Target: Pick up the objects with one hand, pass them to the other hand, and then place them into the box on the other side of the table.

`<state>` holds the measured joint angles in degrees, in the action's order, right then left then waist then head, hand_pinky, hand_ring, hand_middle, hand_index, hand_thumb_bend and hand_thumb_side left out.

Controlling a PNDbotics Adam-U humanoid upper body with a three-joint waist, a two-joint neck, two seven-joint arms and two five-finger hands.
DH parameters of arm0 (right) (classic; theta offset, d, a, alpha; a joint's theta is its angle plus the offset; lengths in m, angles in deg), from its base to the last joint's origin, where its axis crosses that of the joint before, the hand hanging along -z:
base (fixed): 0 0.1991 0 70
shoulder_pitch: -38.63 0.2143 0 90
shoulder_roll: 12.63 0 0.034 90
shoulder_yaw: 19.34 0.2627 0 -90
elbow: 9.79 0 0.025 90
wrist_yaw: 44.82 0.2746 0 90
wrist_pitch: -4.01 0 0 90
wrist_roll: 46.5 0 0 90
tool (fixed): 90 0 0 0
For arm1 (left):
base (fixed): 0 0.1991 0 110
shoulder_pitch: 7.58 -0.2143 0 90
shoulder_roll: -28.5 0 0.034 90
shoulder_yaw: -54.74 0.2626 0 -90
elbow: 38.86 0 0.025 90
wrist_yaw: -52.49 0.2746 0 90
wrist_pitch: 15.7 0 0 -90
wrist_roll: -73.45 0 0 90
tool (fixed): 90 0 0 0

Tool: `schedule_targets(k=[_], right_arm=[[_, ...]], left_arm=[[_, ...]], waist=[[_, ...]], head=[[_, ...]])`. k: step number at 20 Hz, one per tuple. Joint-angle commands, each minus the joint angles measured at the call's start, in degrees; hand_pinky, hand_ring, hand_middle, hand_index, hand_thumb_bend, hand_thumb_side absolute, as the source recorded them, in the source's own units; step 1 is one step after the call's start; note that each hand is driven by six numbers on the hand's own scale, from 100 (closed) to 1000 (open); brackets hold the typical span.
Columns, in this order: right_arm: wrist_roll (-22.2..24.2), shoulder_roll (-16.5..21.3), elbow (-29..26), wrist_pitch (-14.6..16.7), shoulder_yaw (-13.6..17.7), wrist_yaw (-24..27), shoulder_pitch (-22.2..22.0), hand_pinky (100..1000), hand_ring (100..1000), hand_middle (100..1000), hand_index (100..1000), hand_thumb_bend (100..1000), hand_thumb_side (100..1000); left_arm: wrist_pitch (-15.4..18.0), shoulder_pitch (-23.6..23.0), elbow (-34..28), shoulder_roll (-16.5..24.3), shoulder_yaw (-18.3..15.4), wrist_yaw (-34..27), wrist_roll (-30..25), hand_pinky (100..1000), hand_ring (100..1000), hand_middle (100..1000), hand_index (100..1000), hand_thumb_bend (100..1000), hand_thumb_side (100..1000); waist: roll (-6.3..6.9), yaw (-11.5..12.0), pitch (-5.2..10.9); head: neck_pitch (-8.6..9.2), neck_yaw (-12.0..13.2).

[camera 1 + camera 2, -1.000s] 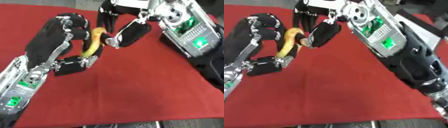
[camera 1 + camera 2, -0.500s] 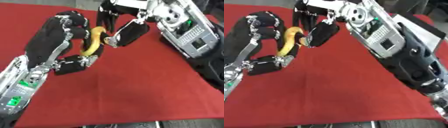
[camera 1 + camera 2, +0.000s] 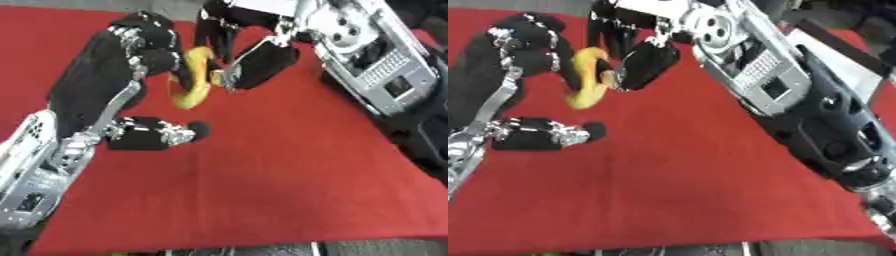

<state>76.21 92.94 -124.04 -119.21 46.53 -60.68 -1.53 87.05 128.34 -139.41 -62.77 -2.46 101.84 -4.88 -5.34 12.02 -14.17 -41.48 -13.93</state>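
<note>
I'm holding the yellow banana [image 3: 191, 80] up over the far part of the red worktop [image 3: 262, 175], my left hand [image 3: 131, 65] curling around its upper end. My right hand [image 3: 249, 55] is pinching its right side, fingers bent. Near half of the worktop is lying open.

Even, bright lighting is flattening the red tablecloth [image 3: 289, 165]; motion blur is softening both views throughout.
</note>
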Motion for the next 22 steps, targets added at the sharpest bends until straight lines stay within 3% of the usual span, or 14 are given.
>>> schedule_targets(k=[1, 12, 22], right_arm=[[0.16, 1.21, -0.35, -0.49, 0.94, 0.31, 1.09, 643, 460, 369, 447, 100, 100], [0.45, 1.22, -0.35, -0.92, 1.15, 0.45, 1.19, 637, 462, 366, 441, 100, 100], [-0.17, 1.16, -0.35, -1.55, 1.43, 0.56, 0.97, 634, 461, 367, 436, 100, 100]], left_arm=[[-1.38, 1.19, -0.97, -0.07, -0.51, 1.68, 0.69, 761, 774, 744, 825, 963, 175], [-9.78, 1.03, -0.72, -0.17, -1.17, 5.23, 7.36, 771, 787, 747, 850, 1000, 155], [-10.71, 0.55, -0.61, 0.11, -0.99, 3.63, 9.19, 755, 766, 720, 821, 981, 185]], waist=[[0.33, -0.1, 1.35], [0.32, 0.01, 1.31], [0.35, 0.07, 1.25]], head=[[0.41, 0.1], [0.69, 0.16], [0.81, 0.07]])
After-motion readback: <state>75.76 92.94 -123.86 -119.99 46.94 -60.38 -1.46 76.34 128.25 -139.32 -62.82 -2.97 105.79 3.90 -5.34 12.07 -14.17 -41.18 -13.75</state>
